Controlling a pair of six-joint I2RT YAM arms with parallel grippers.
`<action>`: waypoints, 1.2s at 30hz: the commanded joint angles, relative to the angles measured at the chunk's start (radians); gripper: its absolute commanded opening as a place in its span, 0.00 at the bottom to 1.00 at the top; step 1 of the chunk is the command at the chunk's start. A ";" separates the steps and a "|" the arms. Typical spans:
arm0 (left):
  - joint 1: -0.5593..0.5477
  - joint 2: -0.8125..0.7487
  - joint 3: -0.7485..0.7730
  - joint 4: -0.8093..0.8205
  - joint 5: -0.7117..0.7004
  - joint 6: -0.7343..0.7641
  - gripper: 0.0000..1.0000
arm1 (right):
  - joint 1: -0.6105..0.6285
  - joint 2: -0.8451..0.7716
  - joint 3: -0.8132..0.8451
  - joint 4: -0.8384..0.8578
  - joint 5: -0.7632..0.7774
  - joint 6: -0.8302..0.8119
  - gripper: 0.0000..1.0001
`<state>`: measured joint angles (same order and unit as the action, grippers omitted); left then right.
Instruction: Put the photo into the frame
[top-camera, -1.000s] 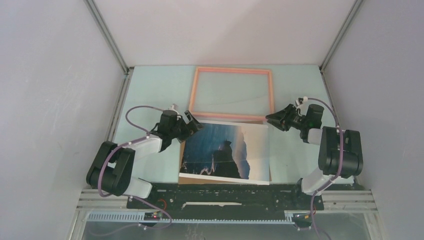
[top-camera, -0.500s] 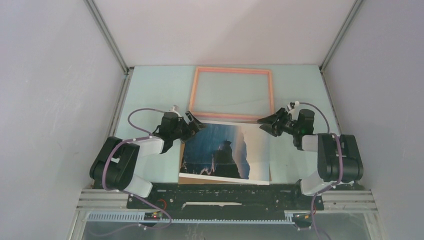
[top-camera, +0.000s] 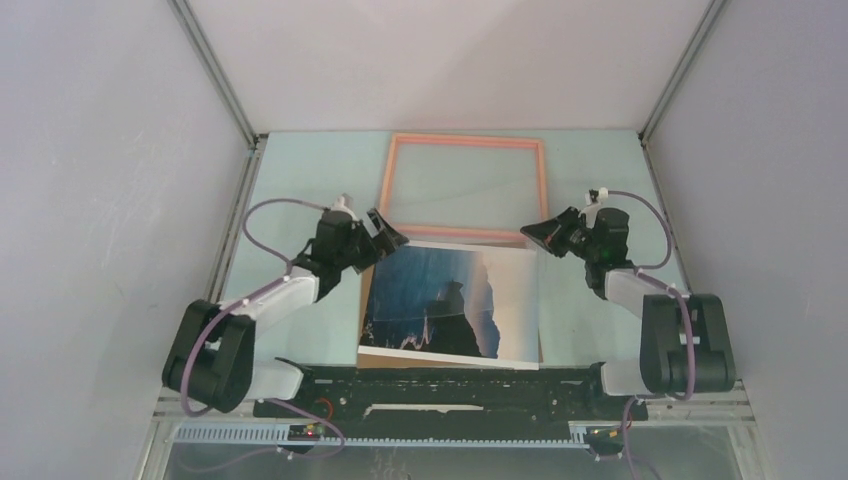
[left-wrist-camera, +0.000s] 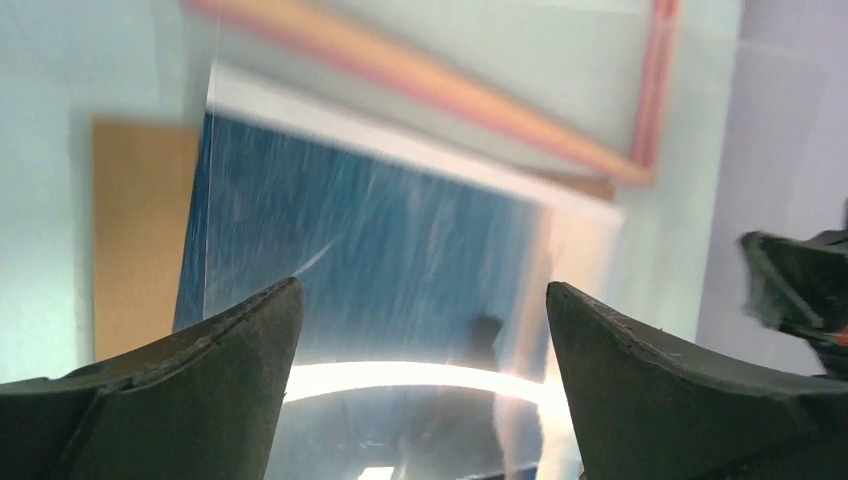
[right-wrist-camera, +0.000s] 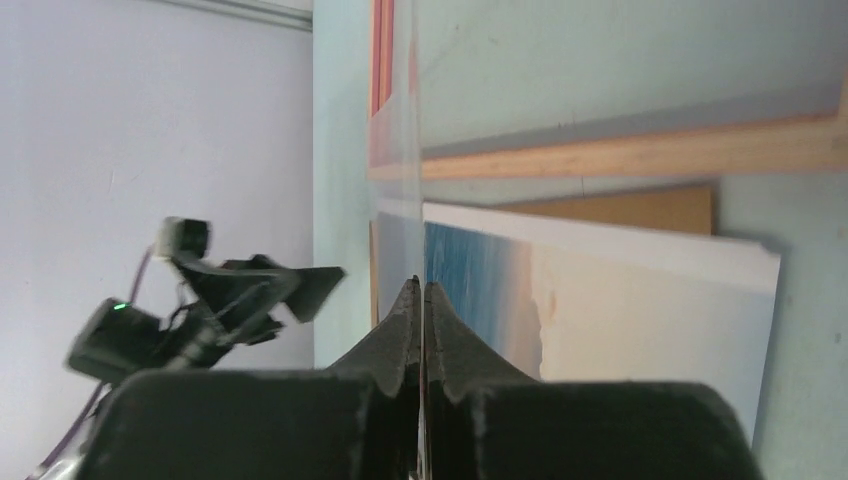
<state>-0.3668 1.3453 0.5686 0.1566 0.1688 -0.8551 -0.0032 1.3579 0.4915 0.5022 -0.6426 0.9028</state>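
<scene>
The photo (top-camera: 450, 300) lies face up near the arms, on a brown backing board (left-wrist-camera: 135, 220). The salmon-pink frame (top-camera: 465, 141) lies flat just beyond it. My right gripper (top-camera: 530, 232) is at the photo's far right corner. In the right wrist view the right gripper (right-wrist-camera: 421, 285) is shut on the edge of a thin clear sheet (right-wrist-camera: 400, 200) that stands edge-on. My left gripper (top-camera: 385, 235) is open at the photo's far left corner. In the left wrist view the left gripper (left-wrist-camera: 420, 290) looks through the clear sheet (left-wrist-camera: 420, 375) at the photo (left-wrist-camera: 400, 260).
The backing board (right-wrist-camera: 620, 210) sticks out beyond the photo's far edge, against the frame's near rail (right-wrist-camera: 640, 155). White walls enclose the pale green table (top-camera: 300, 180) on three sides. The arm bases and a black rail (top-camera: 450, 385) run along the near edge.
The left arm has stretched out and its gripper has moved a little toward the frame. The right gripper moved left, then up and back, and has just shut on the clear sheet.
</scene>
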 joint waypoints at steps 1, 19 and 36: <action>0.057 -0.109 0.210 -0.135 -0.112 0.081 1.00 | -0.005 0.114 0.147 0.065 0.003 -0.043 0.00; 0.172 0.337 0.792 -0.065 -0.296 0.099 1.00 | -0.032 0.765 0.916 0.102 -0.083 0.134 0.00; 0.189 0.569 0.868 -0.103 -0.216 0.192 1.00 | -0.065 0.921 1.081 0.033 -0.149 0.089 0.00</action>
<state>-0.1844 1.9034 1.3869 0.0418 -0.0734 -0.6933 -0.0578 2.2971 1.5459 0.5270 -0.7670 1.0229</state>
